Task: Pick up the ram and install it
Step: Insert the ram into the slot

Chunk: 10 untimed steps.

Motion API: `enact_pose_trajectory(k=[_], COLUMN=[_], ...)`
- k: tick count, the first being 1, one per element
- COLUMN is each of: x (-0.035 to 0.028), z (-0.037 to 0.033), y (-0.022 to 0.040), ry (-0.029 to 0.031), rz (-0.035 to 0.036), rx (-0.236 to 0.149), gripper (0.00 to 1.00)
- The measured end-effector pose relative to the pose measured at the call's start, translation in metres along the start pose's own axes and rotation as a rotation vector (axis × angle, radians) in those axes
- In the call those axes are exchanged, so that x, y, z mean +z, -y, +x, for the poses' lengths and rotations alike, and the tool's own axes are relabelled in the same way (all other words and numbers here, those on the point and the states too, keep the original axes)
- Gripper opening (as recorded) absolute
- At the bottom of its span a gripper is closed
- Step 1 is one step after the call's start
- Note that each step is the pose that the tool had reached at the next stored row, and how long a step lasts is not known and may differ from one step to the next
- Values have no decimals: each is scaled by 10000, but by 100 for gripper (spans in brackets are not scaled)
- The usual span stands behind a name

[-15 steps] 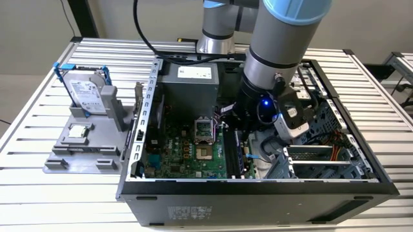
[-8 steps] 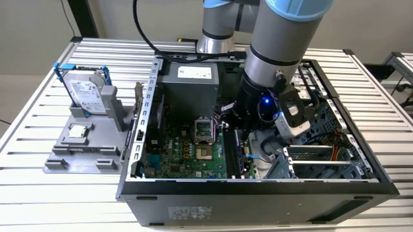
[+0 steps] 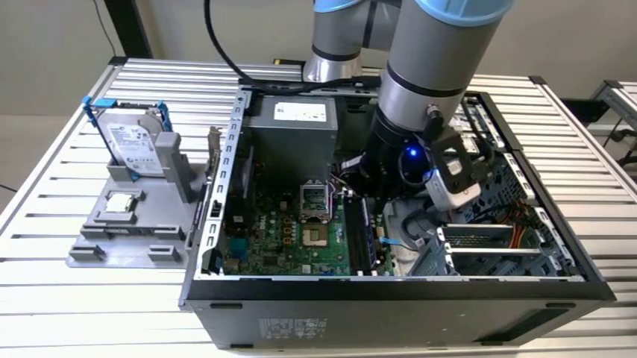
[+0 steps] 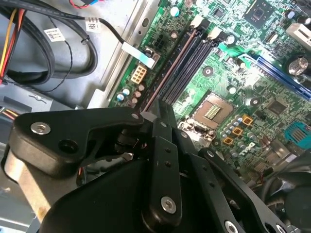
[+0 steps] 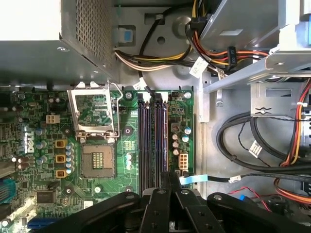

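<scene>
Slatted aluminium table (image 3: pixel 60 298) under everything, pale wall behind.

One black desktop computer case (image 3: pixel 398 298) lying open on its side, spanning the middle of the table to its near edge in the exterior view. One grey robot arm (image 3: pixel 438 67) reaching down into it from the far edge.

Inside the case: one grey power supply (image 3: pixel 289 142) with a white label at the far end, lettering too small to read. One green motherboard (image 3: pixel 289 239) with one empty processor socket (image 5: pixel 97 160). Beside it a row of memory slots (image 5: pixel 153 141), four as far as can be counted.

One black gripper (image 5: pixel 169 182) low over the middle to far part of those slots. Closed.

The ram (image 3: pixel 356 237), seemingly the thin dark strip on edge along the slot row, running up to the gripper. Seated or held: cannot tell.

Toward the table's edge on the exterior view's left, one grey holder (image 3: pixel 130 235). Upright in it, one hard drive (image 3: pixel 131 142) in a blue frame. Flat in front of that, one square silver processor chip (image 3: pixel 119 201).
</scene>
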<state>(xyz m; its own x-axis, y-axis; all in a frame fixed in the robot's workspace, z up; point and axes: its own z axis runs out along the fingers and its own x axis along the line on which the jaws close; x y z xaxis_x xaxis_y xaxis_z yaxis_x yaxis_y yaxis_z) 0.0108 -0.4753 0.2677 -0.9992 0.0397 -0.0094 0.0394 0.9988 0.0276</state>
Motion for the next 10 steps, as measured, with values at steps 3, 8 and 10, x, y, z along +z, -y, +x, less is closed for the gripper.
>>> enact_pose_trajectory(k=[3, 8, 10], x=[-6, -6, -6], z=[0, 0, 0], y=[0, 0, 0], ry=[-1, -18, -24], rz=[-2, -7, -9], rx=[-74, -648, -870], gripper=[0, 0, 0])
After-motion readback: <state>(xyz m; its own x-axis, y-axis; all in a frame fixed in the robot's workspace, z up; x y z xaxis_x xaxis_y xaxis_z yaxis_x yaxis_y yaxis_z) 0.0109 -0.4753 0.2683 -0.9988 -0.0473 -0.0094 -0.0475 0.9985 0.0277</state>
